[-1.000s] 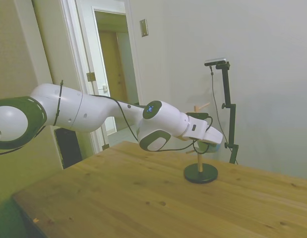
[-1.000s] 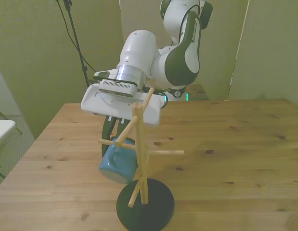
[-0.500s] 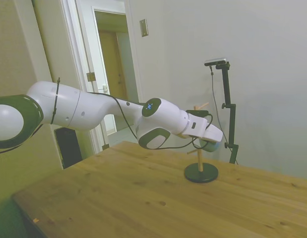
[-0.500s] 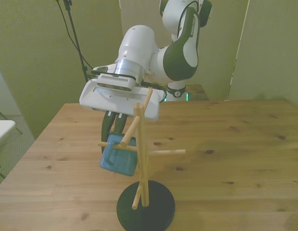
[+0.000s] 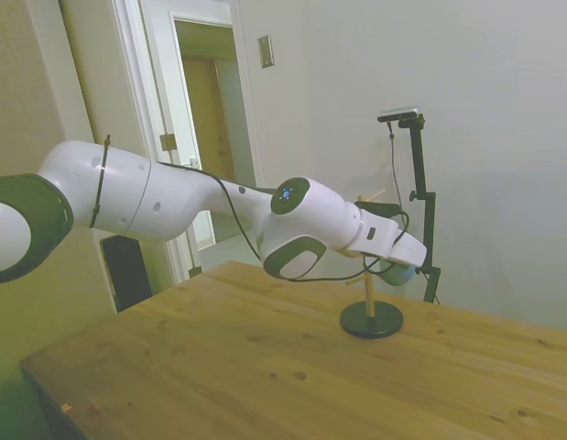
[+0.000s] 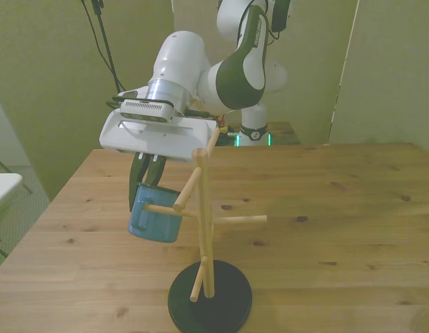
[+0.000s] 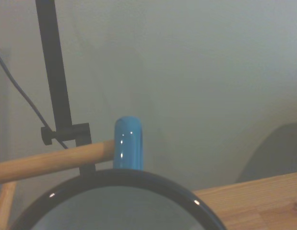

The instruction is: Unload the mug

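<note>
Wooden bench (image 6: 339,201) under greenish light: the white arm's tool (image 6: 146,182) grips the blue mug (image 6: 153,218) by its rim, holding it in the air on the front view's left of the peg stand (image 6: 204,229). In the wrist view the mug's handle touches the tip of a horizontal peg (image 7: 52,160).

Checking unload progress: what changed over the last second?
The gripper, shut on the mug, carried it toward the front view's left and slightly up, sliding the handle out to the peg's tip. The peg stand and table stayed put.
</note>
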You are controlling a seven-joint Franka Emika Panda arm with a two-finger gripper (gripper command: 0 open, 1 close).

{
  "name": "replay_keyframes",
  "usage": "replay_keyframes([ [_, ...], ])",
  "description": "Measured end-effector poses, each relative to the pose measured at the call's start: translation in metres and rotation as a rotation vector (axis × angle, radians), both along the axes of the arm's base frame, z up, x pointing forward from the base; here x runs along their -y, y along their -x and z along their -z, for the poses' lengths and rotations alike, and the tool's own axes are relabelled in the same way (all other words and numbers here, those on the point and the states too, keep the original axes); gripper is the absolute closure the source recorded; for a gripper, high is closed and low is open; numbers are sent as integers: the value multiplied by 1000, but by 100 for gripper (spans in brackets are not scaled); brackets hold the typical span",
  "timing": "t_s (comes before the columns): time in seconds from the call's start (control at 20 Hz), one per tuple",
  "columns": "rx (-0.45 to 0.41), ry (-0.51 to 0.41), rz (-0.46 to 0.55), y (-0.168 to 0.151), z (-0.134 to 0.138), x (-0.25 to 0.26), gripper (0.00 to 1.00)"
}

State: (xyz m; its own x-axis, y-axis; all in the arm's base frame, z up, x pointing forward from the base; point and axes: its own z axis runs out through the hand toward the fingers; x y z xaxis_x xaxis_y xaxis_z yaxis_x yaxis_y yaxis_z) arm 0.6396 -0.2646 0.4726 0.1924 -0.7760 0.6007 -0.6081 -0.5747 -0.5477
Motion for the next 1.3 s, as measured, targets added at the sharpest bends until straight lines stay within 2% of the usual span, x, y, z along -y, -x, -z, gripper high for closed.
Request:
replay_keyframes([
  [0.3,20,-31,18,14,-6,12,100],
  [0.6,6,-49,17,35,3,25,100],
  [0.7,-5,-53,-5,48,7,18,100],
  [1.0,-3,-52,-84,108,-5,-17,100],
  [1.3,-113,-49,-187,157,34,-69,100],
])
